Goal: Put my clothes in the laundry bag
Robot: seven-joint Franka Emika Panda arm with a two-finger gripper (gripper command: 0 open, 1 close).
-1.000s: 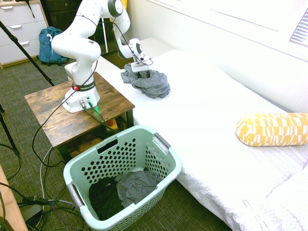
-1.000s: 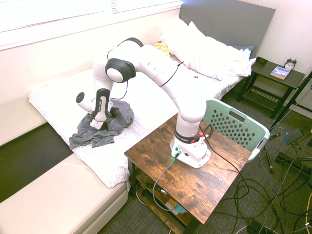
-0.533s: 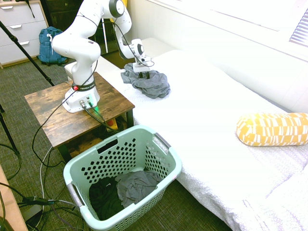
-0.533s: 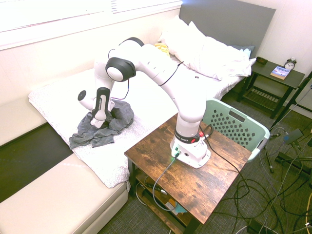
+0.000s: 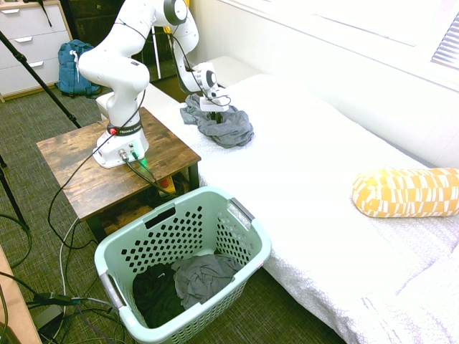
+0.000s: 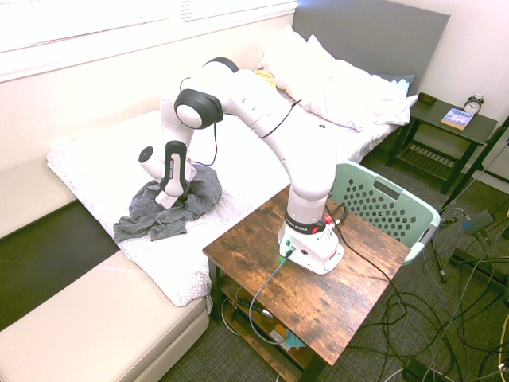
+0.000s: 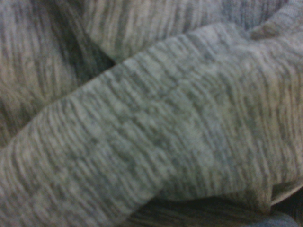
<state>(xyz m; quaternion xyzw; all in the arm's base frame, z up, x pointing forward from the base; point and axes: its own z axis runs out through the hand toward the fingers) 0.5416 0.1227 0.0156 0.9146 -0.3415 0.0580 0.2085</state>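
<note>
I have the claw down in the crumpled grey garment on the bed, its tip sunk into the folds. From both outside cameras the fingers are buried in cloth, so I cannot tell whether they are spread or pinching the fabric. The wrist camera gives me nothing but heathered grey knit filling the picture, with a dark crease running between two folds.

The garment spreads out around the claw on the white bedcover, near the foot-end corner of the bed, with one flap trailing toward the bed's edge.

The laundry bag, the mint-green perforated basket, stands on the floor well apart from the claw, past the wooden tabletop that carries the arm, and just beside the bed's long edge. Inside it lie a black piece of clothing and a grey piece of clothing, side by side and touching.

Further up the bed, well away from the claw, a yellow patterned pillow rests on the cover. A blue backpack sits on the floor beyond the arm, against the drawers.
</note>
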